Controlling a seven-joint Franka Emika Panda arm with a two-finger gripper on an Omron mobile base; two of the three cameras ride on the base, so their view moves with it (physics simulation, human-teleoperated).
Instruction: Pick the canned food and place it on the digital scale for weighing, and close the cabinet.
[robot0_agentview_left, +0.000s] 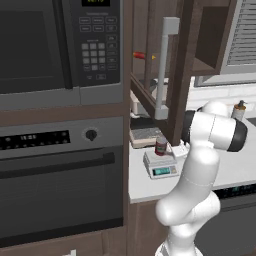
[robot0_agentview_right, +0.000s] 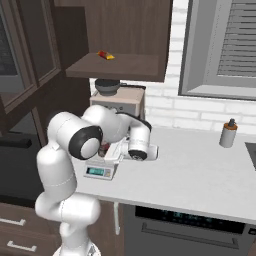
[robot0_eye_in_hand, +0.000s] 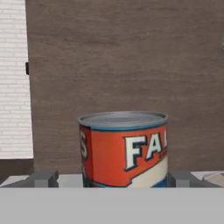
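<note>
The canned food (robot0_eye_in_hand: 124, 148), a red can with a silver top and white lettering, stands upright on the digital scale (robot0_agentview_left: 161, 165) at the counter's left end. My gripper (robot0_eye_in_hand: 113, 178) is open, level with the can's lower part. Its fingertips (robot0_eye_in_hand: 43, 178) stand one on each side, the right one very close to the can and the left one apart from it. From the left base view the can (robot0_agentview_left: 161, 146) sits on the platform above the teal display. The cabinet (robot0_agentview_right: 125, 30) above hangs open, its door (robot0_agentview_left: 172, 75) swung out with the grey bar handle (robot0_agentview_left: 165, 70).
A coffee machine (robot0_agentview_right: 120, 102) stands right behind the scale under the cabinet shelf, which holds a small red and yellow item (robot0_agentview_right: 105, 55). A soap dispenser (robot0_agentview_right: 228, 133) stands far right on the counter. The microwave (robot0_agentview_left: 50, 45) and oven (robot0_agentview_left: 60, 185) fill the left wall.
</note>
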